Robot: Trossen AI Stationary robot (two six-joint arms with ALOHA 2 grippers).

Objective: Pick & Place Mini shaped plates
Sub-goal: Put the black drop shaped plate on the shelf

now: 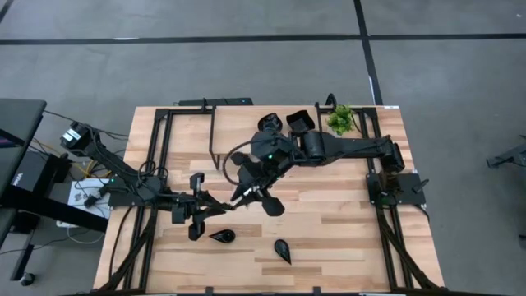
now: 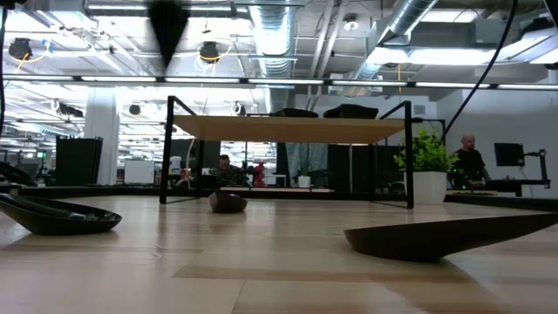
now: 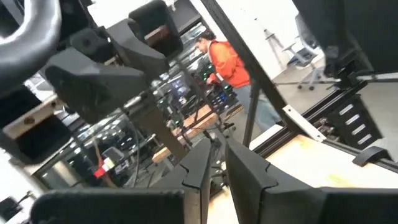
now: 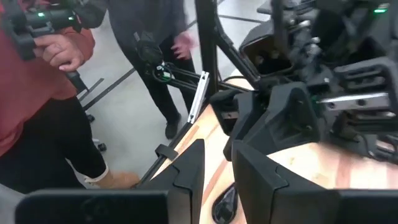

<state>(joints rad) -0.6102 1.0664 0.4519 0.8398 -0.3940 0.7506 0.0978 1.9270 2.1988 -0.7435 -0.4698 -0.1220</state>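
Grey floor (image 1: 246,74) crossed by dark lines surrounds the pale wooden bench (image 1: 329,238). Overhead, exposed silver ducts (image 2: 418,17) and strip lights (image 2: 227,80) run across an open ceiling. Far behind, desks with monitors (image 2: 508,154), and a dark desk (image 1: 16,123) sits left.

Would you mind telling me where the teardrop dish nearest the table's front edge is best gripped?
Probably at the raised rim of the teardrop dish, across its narrower pointed end, coming straight down from above. It lies flat and alone on the table, and its low, shallow walls leave little to catch from the side.
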